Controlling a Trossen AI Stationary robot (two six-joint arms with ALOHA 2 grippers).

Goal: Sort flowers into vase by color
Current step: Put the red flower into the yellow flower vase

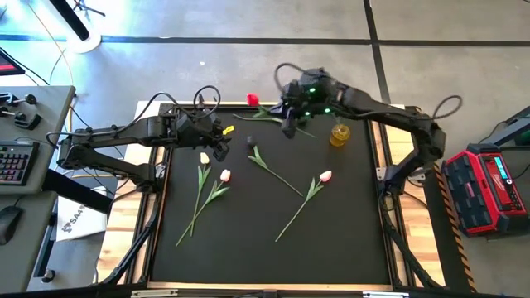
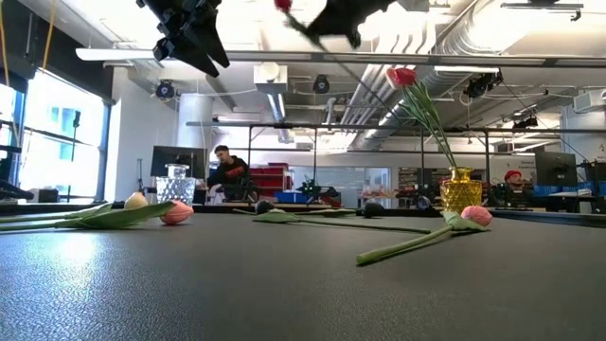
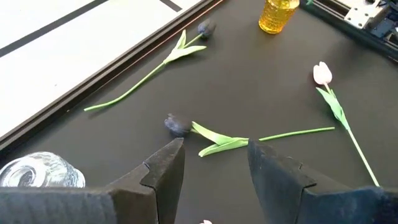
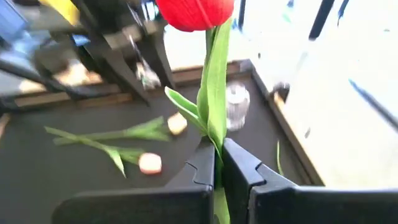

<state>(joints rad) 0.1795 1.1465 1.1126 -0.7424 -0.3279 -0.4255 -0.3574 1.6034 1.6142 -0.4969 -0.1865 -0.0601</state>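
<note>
My right gripper (image 1: 288,122) is raised over the table's far side, shut on a red tulip (image 1: 252,99). A yellow vase (image 1: 339,134) stands just to its right, and in the low view another red tulip (image 2: 402,76) stands in this vase (image 2: 461,189). My left gripper (image 1: 221,146) hovers open, high above a dark tulip (image 3: 177,126) that lies flat. A yellowish tulip (image 1: 204,157), two pink ones (image 1: 225,175) (image 1: 325,175) and a second dark tulip (image 3: 205,28) also lie flat on the black mat. My right gripper pinches the red tulip's stem and leaves (image 4: 216,134) between its two fingers, a short way below the head (image 4: 196,12). The fingers lie across the stem. The flower is lifted clear of the table, its head pointing toward the far left corner.
A clear glass vase (image 3: 37,171) stands near the table's far left, close under my left arm. The mat's raised frame (image 1: 383,157) borders the work area. A person (image 2: 227,175) sits far behind the table. Bare mat (image 1: 265,248) lies toward the near edge.
</note>
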